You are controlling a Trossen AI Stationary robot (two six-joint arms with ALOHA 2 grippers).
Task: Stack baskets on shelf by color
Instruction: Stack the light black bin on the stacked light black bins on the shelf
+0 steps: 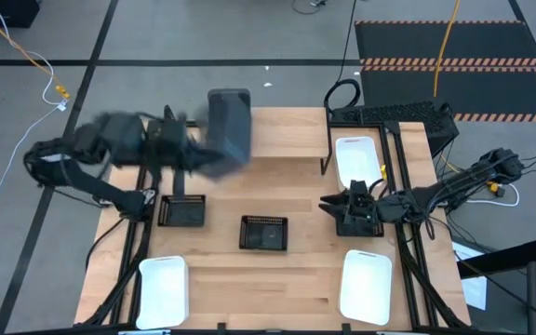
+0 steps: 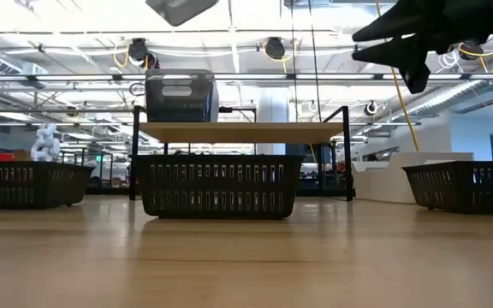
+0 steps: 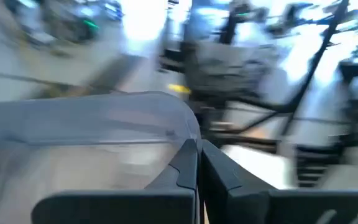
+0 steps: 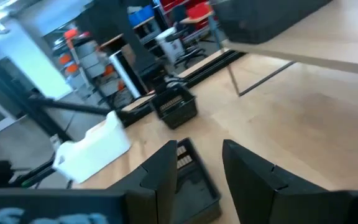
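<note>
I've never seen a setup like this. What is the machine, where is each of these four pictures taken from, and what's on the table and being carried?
It is a robot with two dark arms at a wooden table. One picture looks straight down, one looks level across the tabletop, and two come from cameras on the wrists. The left gripper is shut on the rim of a dark grey basket, carrying it in the air near the shelf, where another grey basket already sits. The right gripper hangs open over a black mesh tray. Two more mesh trays and three white baskets lie on the table.

1 basket (image 2: pixel 181 96) sits on the shelf (image 2: pixel 242 132).
</note>
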